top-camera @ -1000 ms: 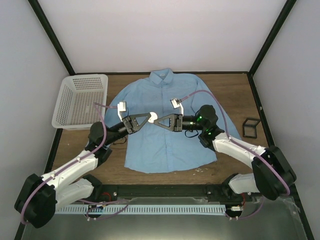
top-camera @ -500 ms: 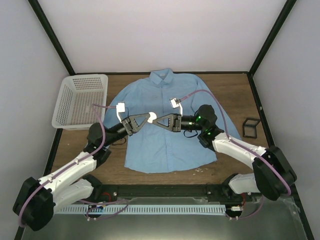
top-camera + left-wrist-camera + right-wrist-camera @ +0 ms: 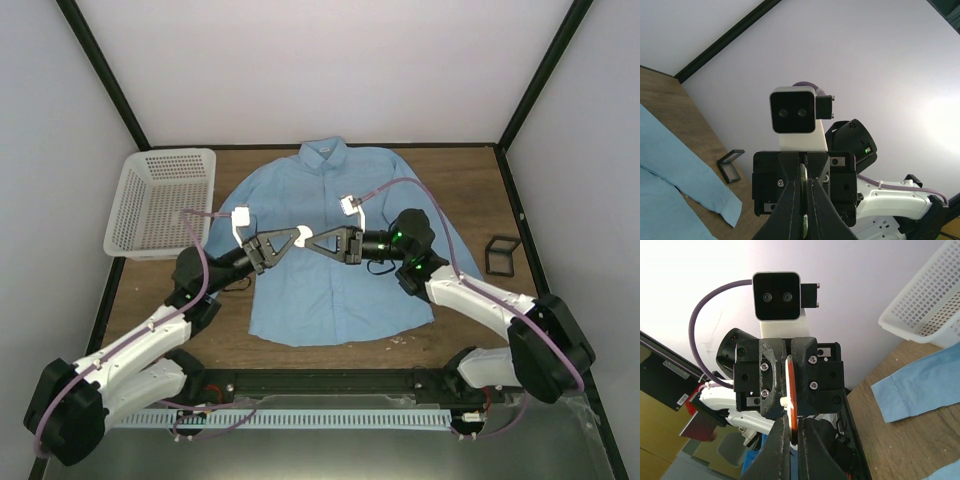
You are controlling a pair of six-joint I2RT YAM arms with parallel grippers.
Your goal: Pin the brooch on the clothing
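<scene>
One brooch [image 3: 304, 235], one blue shirt [image 3: 300, 180], one white basket [image 3: 172, 153], one black frame [image 3: 503, 254]

My right fingers [image 3: 326, 240] have closed slightly, still tip to tip with the left fingers [image 3: 284, 241]. The brooch [image 3: 302, 234] between them shows less face.

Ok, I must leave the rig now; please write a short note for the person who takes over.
Left gripper: shut on the brooch.
Right gripper: shut on it too, tip to tip with the left.
Brooch: held above the shirt front; shirt lies flat on the table.
Done: brooch picked up.
Left: lower it and pin it to the shirt.
</scene>
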